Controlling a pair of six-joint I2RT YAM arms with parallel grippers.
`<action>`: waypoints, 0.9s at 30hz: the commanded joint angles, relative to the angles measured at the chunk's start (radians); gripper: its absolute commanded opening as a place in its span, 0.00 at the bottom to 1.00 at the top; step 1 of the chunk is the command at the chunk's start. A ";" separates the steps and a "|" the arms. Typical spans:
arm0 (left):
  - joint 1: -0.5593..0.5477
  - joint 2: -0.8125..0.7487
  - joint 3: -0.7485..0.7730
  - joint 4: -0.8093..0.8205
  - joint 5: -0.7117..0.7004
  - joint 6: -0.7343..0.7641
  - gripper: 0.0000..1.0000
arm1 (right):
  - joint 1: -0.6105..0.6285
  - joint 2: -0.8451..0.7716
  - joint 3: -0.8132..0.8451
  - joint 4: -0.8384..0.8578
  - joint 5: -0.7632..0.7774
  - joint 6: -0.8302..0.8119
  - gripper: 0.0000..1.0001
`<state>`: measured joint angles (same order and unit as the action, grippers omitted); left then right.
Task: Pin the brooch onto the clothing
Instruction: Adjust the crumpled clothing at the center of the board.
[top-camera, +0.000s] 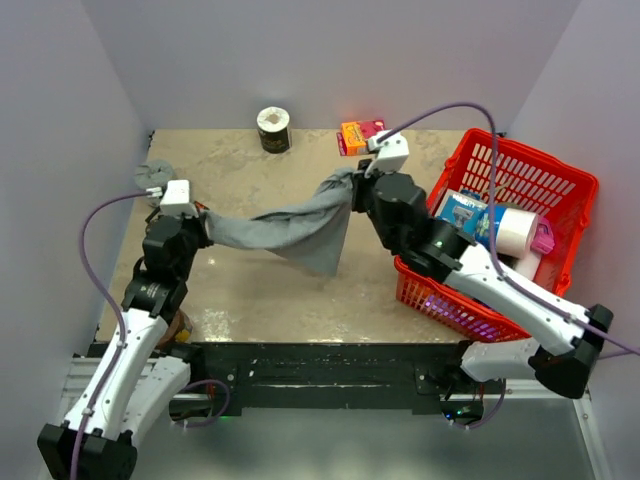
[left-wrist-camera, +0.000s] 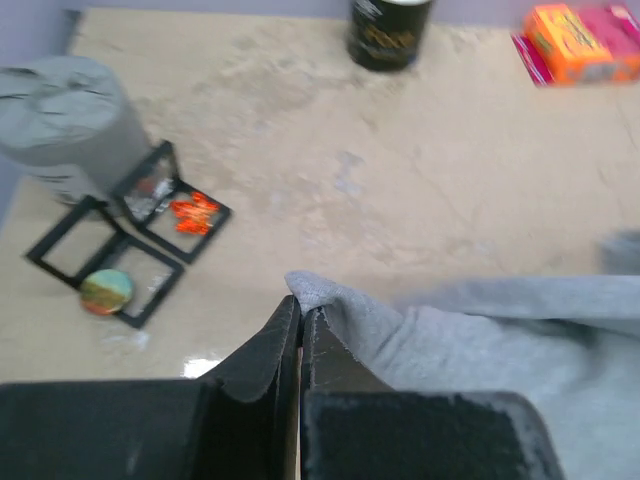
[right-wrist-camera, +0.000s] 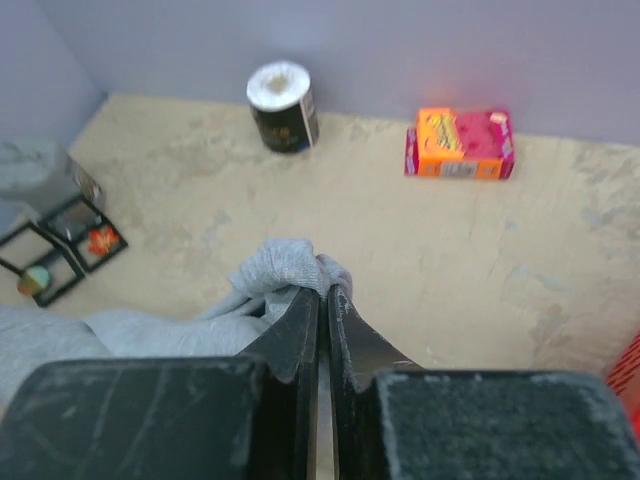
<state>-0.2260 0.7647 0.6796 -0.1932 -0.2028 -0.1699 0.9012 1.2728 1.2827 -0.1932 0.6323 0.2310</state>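
The grey clothing (top-camera: 290, 225) hangs above the table, stretched between my two grippers and hanging to a point near its right end. My left gripper (top-camera: 205, 228) is shut on its left end; in the left wrist view the fabric (left-wrist-camera: 520, 340) pokes out past the closed fingertips (left-wrist-camera: 301, 305). At the right end my right gripper (top-camera: 355, 185) is shut on a bunched corner (right-wrist-camera: 280, 265), which is pinched at its tips (right-wrist-camera: 325, 292). The brooch (left-wrist-camera: 193, 212), small and orange-red, lies in a black square frame at the table's left side, also seen as the brooch (right-wrist-camera: 103, 240) in the right wrist view.
A black can (top-camera: 273, 128) and an orange-pink box (top-camera: 360, 135) stand by the back wall. A red basket (top-camera: 520, 180) of packages fills the right side. Near the brooch are a grey cylinder (left-wrist-camera: 65, 120) and black frames holding a round coloured pin (left-wrist-camera: 107, 291).
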 joint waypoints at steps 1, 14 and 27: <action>0.062 -0.010 -0.017 0.058 -0.080 -0.028 0.00 | -0.005 -0.102 0.087 0.026 0.102 -0.097 0.00; 0.086 0.080 0.021 0.031 0.111 0.006 0.12 | -0.022 -0.086 0.135 0.055 0.133 -0.147 0.00; -0.067 0.304 0.072 0.147 0.830 0.151 0.96 | -0.022 -0.108 0.033 -0.040 0.008 -0.030 0.00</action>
<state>-0.1917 1.0321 0.6865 -0.1070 0.3805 -0.1177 0.8829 1.2106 1.3018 -0.2398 0.7017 0.1665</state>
